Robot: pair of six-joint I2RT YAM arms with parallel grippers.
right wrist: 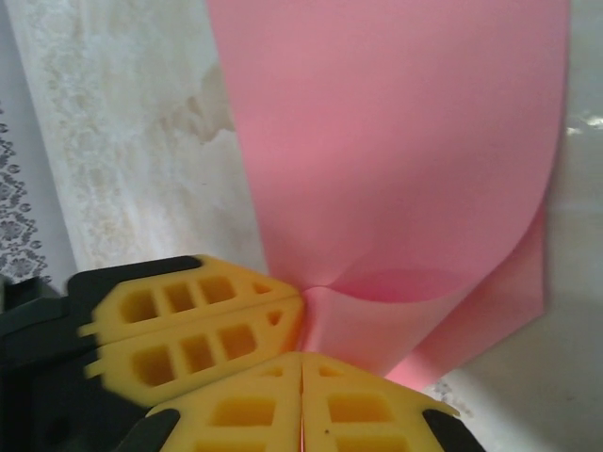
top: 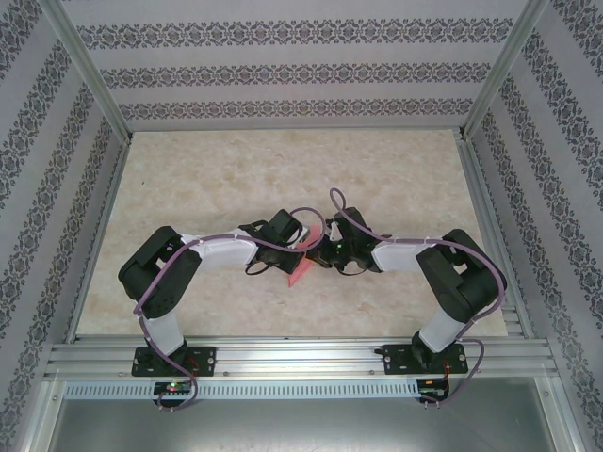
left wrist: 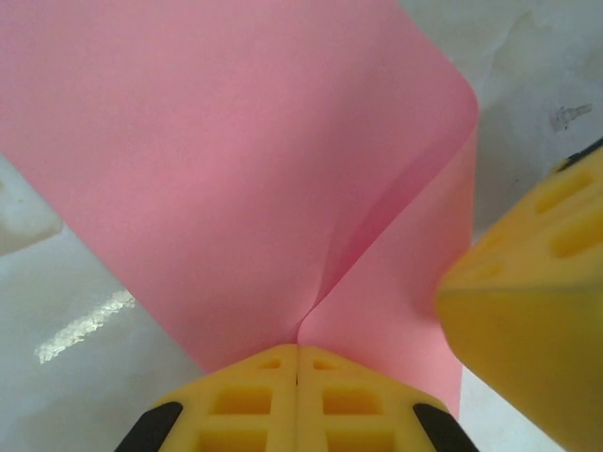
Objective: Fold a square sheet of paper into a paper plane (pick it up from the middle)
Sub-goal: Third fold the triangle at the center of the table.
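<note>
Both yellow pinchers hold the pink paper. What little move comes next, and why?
Probably press the bend flat against the table: the left gripper and right gripper pinch the square sheet of paper side by side, and it curls over loosely, uncreased.

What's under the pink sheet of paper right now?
Around the thin pink square paper sheet the pale marbled tabletop shows; whatever lies directly beneath the sheet is covered.

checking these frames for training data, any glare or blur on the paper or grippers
Left wrist: glare streak on the table, paper sharp, the right gripper's finger soft at the edge; right wrist: the left gripper's fingers fairly sharp, paper sharp; top view: even light, no glare.
</note>
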